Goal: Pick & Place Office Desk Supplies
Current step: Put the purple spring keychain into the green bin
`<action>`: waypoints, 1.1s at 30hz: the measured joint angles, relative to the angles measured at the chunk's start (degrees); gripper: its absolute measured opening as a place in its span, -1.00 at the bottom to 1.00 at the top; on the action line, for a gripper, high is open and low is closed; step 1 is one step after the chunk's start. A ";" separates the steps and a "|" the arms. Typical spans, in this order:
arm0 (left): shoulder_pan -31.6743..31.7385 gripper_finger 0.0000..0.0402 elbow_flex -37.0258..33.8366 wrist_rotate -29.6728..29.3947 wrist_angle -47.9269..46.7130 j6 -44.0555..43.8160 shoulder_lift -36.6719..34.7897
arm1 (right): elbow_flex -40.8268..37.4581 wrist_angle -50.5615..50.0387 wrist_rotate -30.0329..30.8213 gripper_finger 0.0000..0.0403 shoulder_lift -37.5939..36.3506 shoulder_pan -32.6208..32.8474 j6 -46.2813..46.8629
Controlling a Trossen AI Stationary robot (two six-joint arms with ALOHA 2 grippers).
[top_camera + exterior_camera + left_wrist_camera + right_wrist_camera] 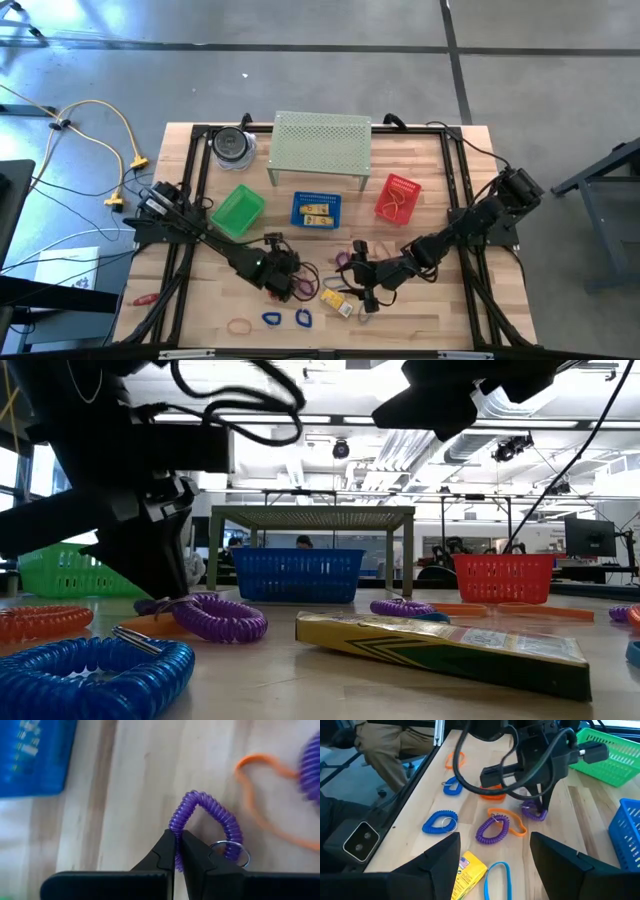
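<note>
The left claw (176, 851) is pinched tight on one end of the purple coil loop (205, 827); the loop stretches away from its tips. The right claw (495, 865) waits partly open nearby.

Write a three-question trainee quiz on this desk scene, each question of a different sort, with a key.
1. True or false: the left hand is shut on a purple coil loop.
2. Multiple choice: which basket stands between the green basket and the red basket? A) yellow B) blue C) black
3. Fill in: the right hand hangs with its fingers ____ above a yellow box.

Key: 1 true; 2 B, the blue basket; 3 open.
</note>
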 joint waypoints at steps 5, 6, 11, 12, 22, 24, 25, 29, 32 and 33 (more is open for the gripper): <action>0.00 -0.97 2.30 0.33 -5.80 -2.57 0.00 | 0.00 -0.02 0.11 0.15 0.00 0.02 0.00; 0.00 -0.97 3.26 0.80 -7.33 -3.52 0.00 | 0.00 -0.04 0.14 0.15 0.00 0.02 -0.06; -0.49 -0.97 8.27 0.84 -15.99 -7.17 -0.22 | 0.00 -0.04 0.22 0.15 0.00 0.00 -0.42; -0.72 -0.97 9.24 0.51 -17.53 -7.22 -0.22 | 0.00 -0.04 0.22 0.15 0.00 0.00 -0.44; -1.52 -0.97 18.55 -0.46 -43.52 -20.01 -3.09 | 0.00 1.52 -1.09 0.15 -0.07 0.47 -0.21; -1.51 -0.97 18.59 -0.55 -47.49 -21.34 -5.33 | -0.02 1.22 -1.34 0.15 -0.07 0.57 0.17; -1.51 -0.97 18.59 -0.55 -49.37 -21.73 -6.56 | -0.02 1.45 -1.52 0.15 -0.07 0.59 0.33; -0.69 -0.97 18.38 -0.45 -55.01 -23.59 -12.41 | -0.02 2.04 -1.09 0.15 -0.07 1.13 -0.01; 1.60 -0.97 16.51 -0.47 -54.99 -23.38 -17.42 | -0.02 2.08 -1.43 0.15 -0.07 1.25 0.04; 2.64 -0.97 15.47 -0.48 -54.83 -23.44 -19.25 | -0.02 2.08 -1.47 0.15 -0.07 1.25 0.00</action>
